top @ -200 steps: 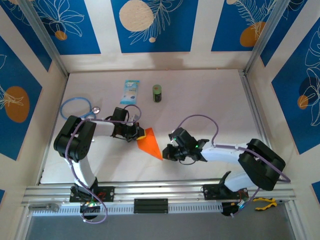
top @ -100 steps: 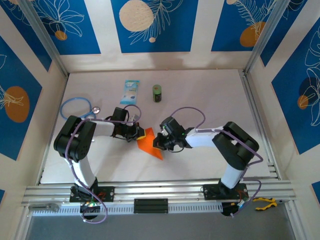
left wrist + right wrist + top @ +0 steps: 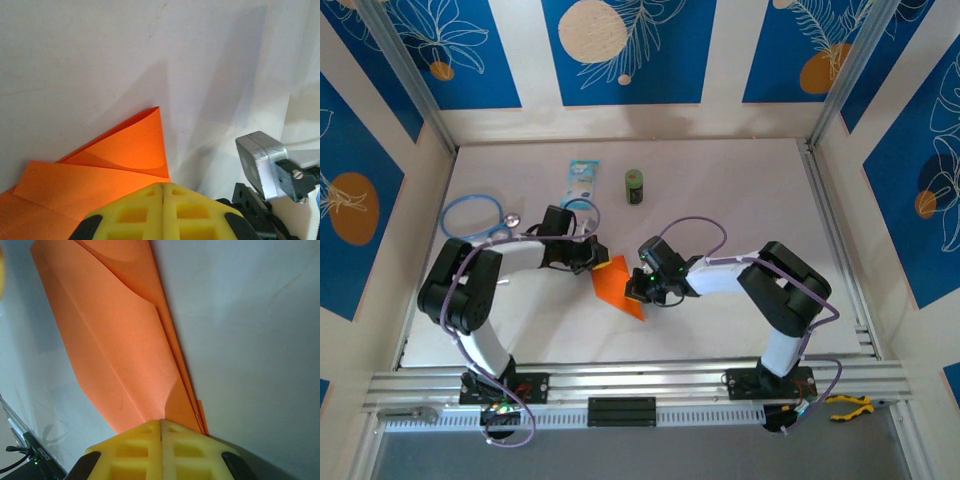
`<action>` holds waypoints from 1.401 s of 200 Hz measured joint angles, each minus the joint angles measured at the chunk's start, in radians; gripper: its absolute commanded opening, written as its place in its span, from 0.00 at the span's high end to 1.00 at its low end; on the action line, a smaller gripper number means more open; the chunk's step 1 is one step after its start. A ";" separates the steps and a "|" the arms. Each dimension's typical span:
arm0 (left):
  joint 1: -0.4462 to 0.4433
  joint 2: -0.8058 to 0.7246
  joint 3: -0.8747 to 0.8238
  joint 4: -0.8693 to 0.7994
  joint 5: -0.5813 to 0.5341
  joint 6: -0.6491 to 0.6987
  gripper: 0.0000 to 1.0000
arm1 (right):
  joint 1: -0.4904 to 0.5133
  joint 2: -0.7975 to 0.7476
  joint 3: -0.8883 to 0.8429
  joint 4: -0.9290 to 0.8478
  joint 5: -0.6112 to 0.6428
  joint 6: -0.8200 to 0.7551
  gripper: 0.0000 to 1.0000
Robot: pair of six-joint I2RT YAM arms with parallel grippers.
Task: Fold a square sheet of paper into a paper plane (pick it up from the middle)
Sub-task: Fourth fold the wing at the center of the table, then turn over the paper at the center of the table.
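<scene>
While left pincer [image 3: 597, 263] and right pincer [image 3: 635, 291] sit closed, only right tips touching orange paper [image 3: 616, 289] | wrists: curled flaps | top: flat wedge

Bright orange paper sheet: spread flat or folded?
Folded. The bright orange paper sheet shows overlapping layers and a curled flap in both wrist views, a narrow wedge from above.

The sheet of paper [image 3: 617, 285] [image 3: 100, 165] [image 3: 110, 340] is bright orange, plain and unmarked. It is already folded into a long tapering wedge of overlapping layers, with straight creases running lengthwise. It lies on the white tabletop [image 3: 720, 200], near the middle, set diagonally: broad end up-left, sharp point down-right. One upper flap is not pressed flat — it curls up slightly.
</scene>
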 measured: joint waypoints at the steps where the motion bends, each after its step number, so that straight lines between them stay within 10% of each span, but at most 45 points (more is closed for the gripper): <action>1: 0.000 0.000 0.000 0.000 0.000 0.000 0.97 | 0.000 0.000 0.000 0.000 0.001 0.000 0.99; 174: 0.142 0.097 0.058 -0.085 -0.079 0.064 0.98 | 0.005 -0.019 -0.021 0.003 0.024 0.000 0.99; 280: 0.010 -0.032 0.058 -0.117 -0.047 0.064 0.94 | 0.006 -0.036 -0.023 -0.019 0.024 -0.008 0.96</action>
